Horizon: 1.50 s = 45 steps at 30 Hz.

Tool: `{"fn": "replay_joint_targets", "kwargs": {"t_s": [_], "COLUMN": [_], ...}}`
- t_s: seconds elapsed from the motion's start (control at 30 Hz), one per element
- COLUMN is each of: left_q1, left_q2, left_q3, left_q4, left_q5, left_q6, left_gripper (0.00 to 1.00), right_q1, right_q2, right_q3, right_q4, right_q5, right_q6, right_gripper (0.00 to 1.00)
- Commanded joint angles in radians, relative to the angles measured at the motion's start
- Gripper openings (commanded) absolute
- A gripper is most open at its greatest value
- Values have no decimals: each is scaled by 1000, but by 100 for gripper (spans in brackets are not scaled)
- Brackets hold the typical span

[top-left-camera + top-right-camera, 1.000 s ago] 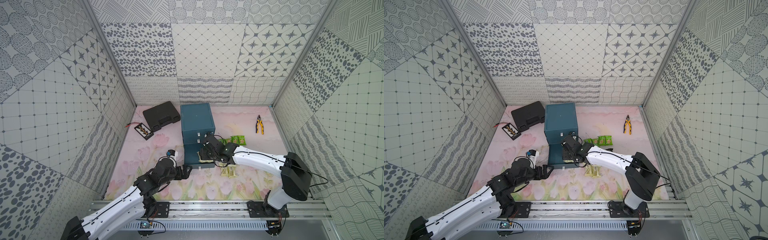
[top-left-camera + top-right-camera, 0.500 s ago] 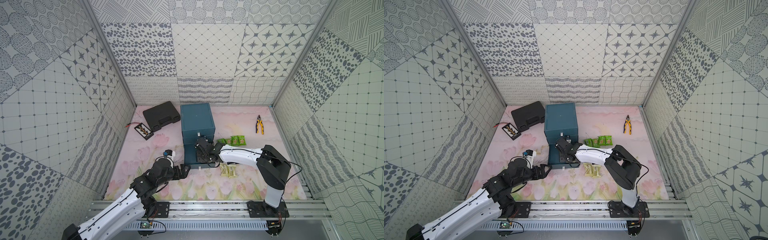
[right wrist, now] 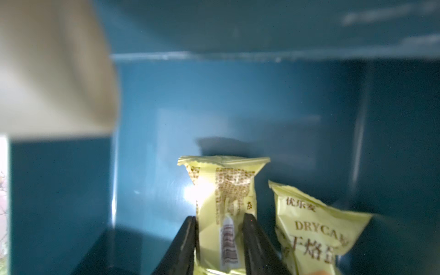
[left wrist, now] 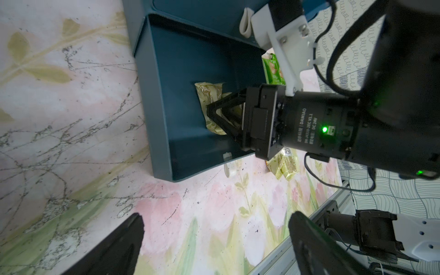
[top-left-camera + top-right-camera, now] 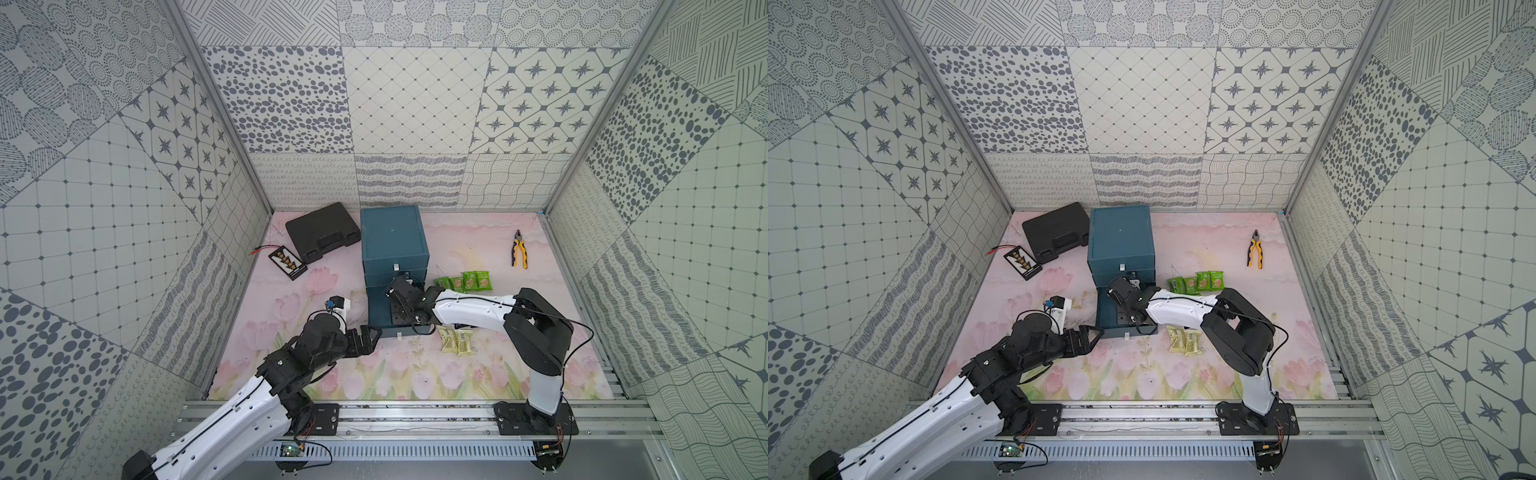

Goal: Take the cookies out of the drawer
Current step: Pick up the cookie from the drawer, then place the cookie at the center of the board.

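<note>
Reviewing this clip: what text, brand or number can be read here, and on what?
"DRYCA", cut off: loose pale packet in the drawer.
"优乐麦", "干烙": same packet.
"DAMIAO", "V1.1", "DC 24V": right wrist motor.
Unreadable: fine print on the gripped pale packet (blurred); green packets (too small).

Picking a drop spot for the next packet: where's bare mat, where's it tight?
Free: mat between pliers, green packets and the right wall; front strip between pale packets and the rail. Tight: around the open drawer, with the right gripper inside on a packet, left gripper by its corner.
</note>
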Motion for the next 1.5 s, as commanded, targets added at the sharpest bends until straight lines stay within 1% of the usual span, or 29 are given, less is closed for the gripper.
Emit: {"fn": "replay_joint_targets", "kwargs": {"t_s": [0.0, 0.17, 0.37, 0.53, 0.73, 0.87, 1.0, 1.13, 1.3, 1.47], "left_q1": [1, 1, 2, 1, 2, 2, 1, -10, -68, -168], "left_q2": [-14, -23, -2, 14, 45, 75, 144, 199, 234, 302], "left_q3": [35, 54, 80, 103, 132, 152, 181, 205, 199, 212], "left_q4": [-41, -62, -66, -59, -49, -15, 19, 46, 142, 220], "left_q5": [-9, -25, -19, -17, -12, 17, 76, 100, 92, 53], "left_q6": [15, 23, 25, 30, 43, 45, 49, 43, 26, 36], "left_gripper": [99, 99, 99, 99, 99, 99, 99, 99, 99, 99], "right_q1": [-1, 5, 22, 31, 50, 50, 50, 44, -1, -88], "right_q2": [21, -26, -100, -166, -245, -336, -451, -555, -692, -796], "right_q3": [9, -17, -47, -70, -63, -125, -204, -254, -376, -500], "right_q4": [36, 37, 37, 24, -69, -98, -104, -132, -218, -299], "right_q5": [14, 23, 31, 24, 18, 33, 52, 67, 101, 101], "right_q6": [-23, -33, -45, -43, -21, 8, 28, 35, 66, 69], "right_gripper": [29, 15, 9, 7, 7, 7, 6, 6, 6, 6]}}
